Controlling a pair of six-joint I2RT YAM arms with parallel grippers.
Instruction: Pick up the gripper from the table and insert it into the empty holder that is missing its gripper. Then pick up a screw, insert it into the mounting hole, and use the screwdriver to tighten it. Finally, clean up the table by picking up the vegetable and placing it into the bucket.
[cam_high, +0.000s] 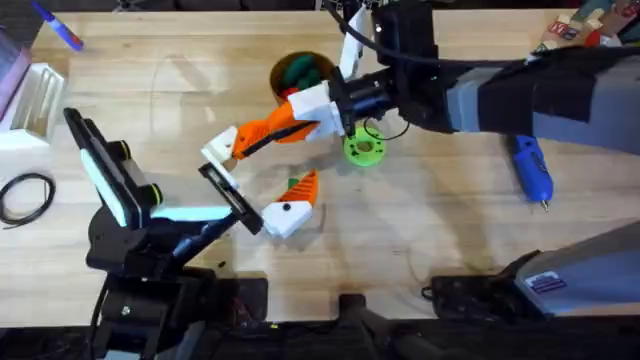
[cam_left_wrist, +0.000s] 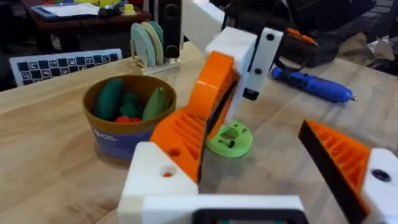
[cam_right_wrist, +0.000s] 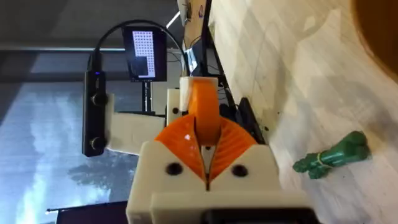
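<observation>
Right hand (cam_high: 335, 118) pinched on left hand's (cam_high: 262, 185) orange finger, left hand spread wide, empty, blue tan-rimmed bucket (cam_high: 290, 72) half hidden on wooden bench (cam_high: 180, 110)

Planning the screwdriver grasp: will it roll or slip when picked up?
It would probably roll if nudged: the screwdriver is a round pen-like body lying flat on the table. It is likely stiff, and its plastic looks smooth, so it may be slippery. Its thin bit may bend if knocked.

quick count: one bucket (cam_left_wrist: 124, 134), one green disc (cam_left_wrist: 229, 139), one blue screwdriver (cam_high: 531, 170), one dark green vegetable (cam_right_wrist: 333, 155) (tiny stalk bundle), two robot arms.
</observation>
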